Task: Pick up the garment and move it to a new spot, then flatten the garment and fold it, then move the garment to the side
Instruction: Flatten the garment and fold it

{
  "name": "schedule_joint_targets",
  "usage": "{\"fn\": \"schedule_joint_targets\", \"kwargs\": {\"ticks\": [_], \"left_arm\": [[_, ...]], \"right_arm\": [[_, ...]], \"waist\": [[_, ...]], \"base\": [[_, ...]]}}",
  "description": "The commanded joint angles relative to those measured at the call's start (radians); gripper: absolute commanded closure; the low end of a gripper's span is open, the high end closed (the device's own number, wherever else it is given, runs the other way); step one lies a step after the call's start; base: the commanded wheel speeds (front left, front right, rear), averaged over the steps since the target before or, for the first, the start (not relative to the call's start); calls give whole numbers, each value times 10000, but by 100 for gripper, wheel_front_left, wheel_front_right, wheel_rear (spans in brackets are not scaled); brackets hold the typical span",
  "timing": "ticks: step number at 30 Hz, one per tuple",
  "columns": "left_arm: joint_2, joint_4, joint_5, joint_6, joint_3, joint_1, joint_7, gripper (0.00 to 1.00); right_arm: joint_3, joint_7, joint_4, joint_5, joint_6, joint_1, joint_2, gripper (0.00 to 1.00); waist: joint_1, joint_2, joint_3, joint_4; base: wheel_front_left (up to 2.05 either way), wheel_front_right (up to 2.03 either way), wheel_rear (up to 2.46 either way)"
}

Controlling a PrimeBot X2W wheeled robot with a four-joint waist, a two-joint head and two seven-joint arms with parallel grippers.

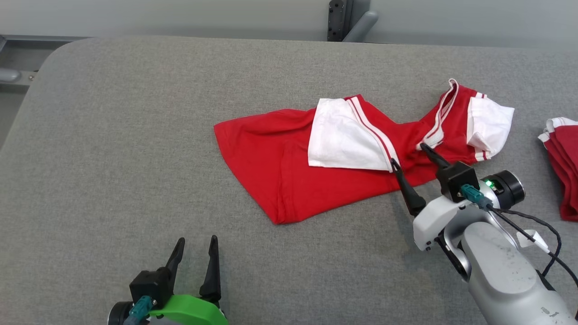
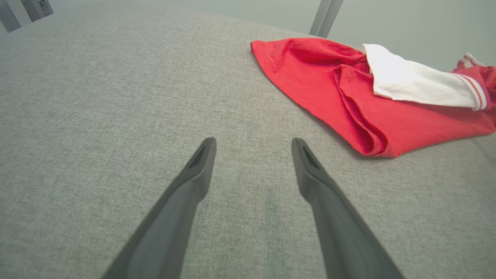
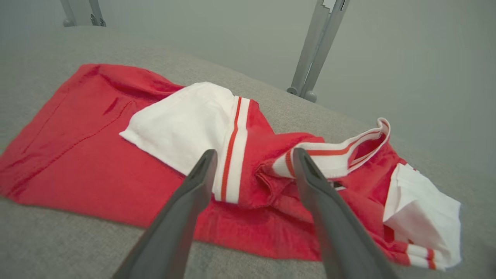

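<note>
The red shirt [image 1: 289, 171] is lying rumpled on the right-centre of the gray tabletop [image 1: 113, 135]. Its two white sleeves are showing, one folded over the body and one sticking out toward my right. My right end effector [image 1: 410, 155] is reaching in from the lower right, with the forearm angling up and leftward. Its fingers are spreading wide and pinching nothing. The tips are sitting over the striped collar and the near sleeve's edge, and I am not able to tell whether they are touching the cloth. My left end effector [image 1: 197, 240] is hanging low by the near edge over bare tabletop, fingers spread too, well apart from the shirt. I am counting two pieces of clothing: this shirt and a second red-and-white bundle [image 1: 562, 158] at the far right, cut off by the picture's edge.
</note>
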Motion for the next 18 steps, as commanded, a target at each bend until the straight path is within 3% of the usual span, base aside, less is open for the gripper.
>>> {"fn": "schedule_joint_targets", "kwargs": {"ticks": [1, 12, 18], "left_arm": [[31, -6, -29, -53, -31, 28, -28, 0], [29, 88, -256, 37, -137, 172, -28, 0], [29, 56, -447, 120, -326, 47, -28, 0]], "right_arm": [[210, -24, 26, 75, -15, -69, -127, 0], [2567, -26, 893, -394, -15, -1073, -554, 0], [2970, 154, 1904, -893, -15, -1768, -553, 0]], "waist": [[0, 0, 54, 80], [0, 0, 199, 676], [0, 0, 250, 931]], "base": [[0, 0, 0], [0, 0, 0], [0, 0, 0]]}}
